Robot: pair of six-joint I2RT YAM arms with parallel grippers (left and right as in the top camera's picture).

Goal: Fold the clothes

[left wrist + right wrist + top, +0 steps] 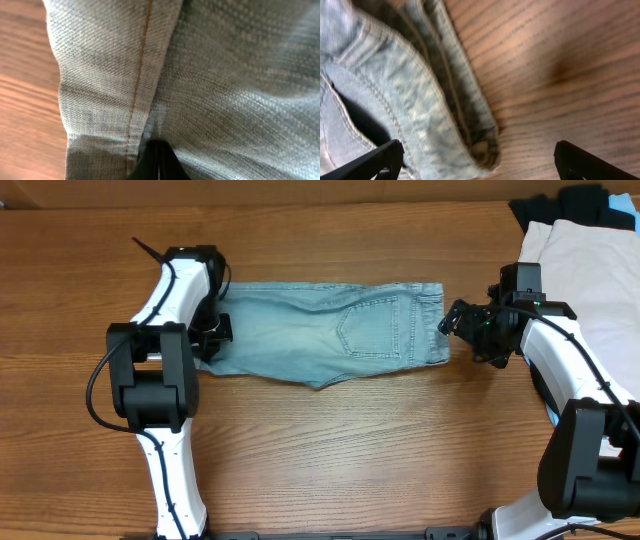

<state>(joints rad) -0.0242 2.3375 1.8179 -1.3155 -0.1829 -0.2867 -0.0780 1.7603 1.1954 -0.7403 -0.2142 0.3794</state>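
The denim shorts (330, 330) lie folded across the middle of the desk (330, 440). At their left end the left gripper (212, 330) looks closed, apparently pinching the denim. The right gripper (452, 320) is spread open at their right end.

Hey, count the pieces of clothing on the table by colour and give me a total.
Light-blue denim shorts: 1
Beige garment: 1
Black garment: 1
Bright-blue garment: 1
Total: 4
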